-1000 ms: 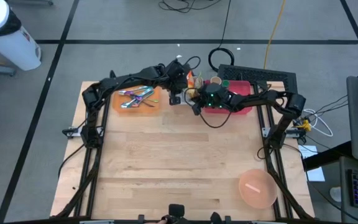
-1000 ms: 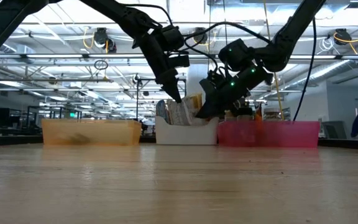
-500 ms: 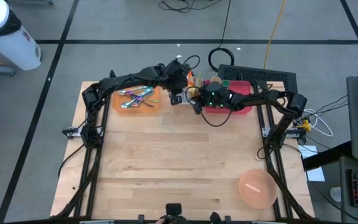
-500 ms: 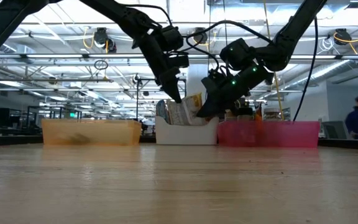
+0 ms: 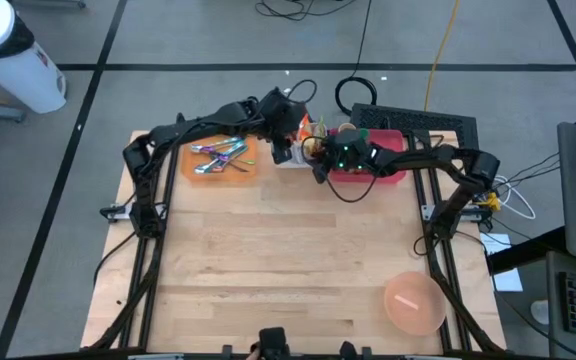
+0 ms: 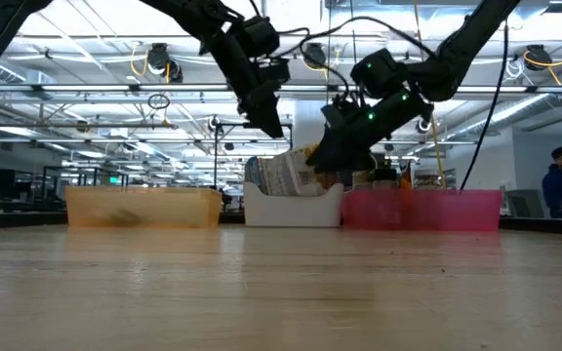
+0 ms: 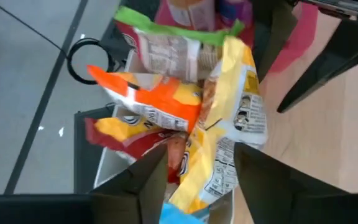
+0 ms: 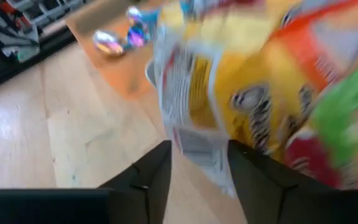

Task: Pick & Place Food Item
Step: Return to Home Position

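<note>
Your left arm's dark two-finger gripper (image 7: 197, 186) had its fingers spread apart with nothing between them. Over the last second it had climbed from just above the packets to well clear of the white plastic bin (image 6: 291, 208). Your right arm's dark gripper (image 8: 197, 171) was likewise parted and empty. It had lifted a little and hung by that bin's end, next to the translucent pink bin (image 6: 427, 210). Beneath both, the yellow printed noodle pack (image 7: 235, 112) stood in the white bin, leaning among an orange packet (image 7: 160, 109), a red packet (image 7: 123, 140) and a green-topped packet (image 7: 173, 46). Further out, the violet and green spoons (image 5: 218, 152) lay in the shallow orange bin (image 5: 243, 170), and a peach round bowl (image 5: 413, 303) sat well apart on the wooden table (image 5: 288, 260), on the right arm's side. I judged the placing done, since nothing was gripped. What remained for you was to draw both arms back to rest, minding that the right fingers did not snag the packets
</note>
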`<state>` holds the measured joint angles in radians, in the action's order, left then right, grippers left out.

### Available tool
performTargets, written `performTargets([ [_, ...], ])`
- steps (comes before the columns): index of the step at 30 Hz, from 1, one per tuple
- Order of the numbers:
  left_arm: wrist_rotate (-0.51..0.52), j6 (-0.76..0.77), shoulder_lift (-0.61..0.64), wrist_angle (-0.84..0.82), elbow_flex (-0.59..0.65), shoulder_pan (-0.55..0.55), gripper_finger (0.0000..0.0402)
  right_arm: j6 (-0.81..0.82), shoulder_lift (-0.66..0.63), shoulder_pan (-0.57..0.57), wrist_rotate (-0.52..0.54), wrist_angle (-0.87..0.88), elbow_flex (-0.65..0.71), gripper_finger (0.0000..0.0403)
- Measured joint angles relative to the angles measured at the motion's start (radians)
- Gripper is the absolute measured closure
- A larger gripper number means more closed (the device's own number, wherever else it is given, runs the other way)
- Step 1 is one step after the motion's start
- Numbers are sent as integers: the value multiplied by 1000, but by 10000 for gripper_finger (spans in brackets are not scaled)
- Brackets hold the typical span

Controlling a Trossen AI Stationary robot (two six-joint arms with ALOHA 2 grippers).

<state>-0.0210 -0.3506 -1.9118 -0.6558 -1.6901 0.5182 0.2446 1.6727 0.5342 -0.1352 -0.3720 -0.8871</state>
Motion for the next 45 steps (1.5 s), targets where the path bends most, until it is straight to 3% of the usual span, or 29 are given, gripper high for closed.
performTargets([
  [9, -102, 160, 142, 5, 0, 3, 182, -74, -194, 9, 0, 94, 0, 212],
  [17, -203, 290, 328, 36, 0, 22, 202, -110, -450, 9, 8, 158, 0, 231],
  [24, -287, 324, 471, 21, 30, 55, 226, -160, -671, 10, 150, 359, 0, 249],
  [35, -315, 494, 817, 204, 378, 89, 236, -136, -967, 10, 209, 613, 0, 262],
  [40, -260, 565, 1006, 270, 517, 89, 236, -84, -1049, 10, 321, 715, 1, 280],
  [45, -214, 642, 1192, 378, 703, 88, 236, -22, -1127, 10, 326, 690, 80, 295],
])
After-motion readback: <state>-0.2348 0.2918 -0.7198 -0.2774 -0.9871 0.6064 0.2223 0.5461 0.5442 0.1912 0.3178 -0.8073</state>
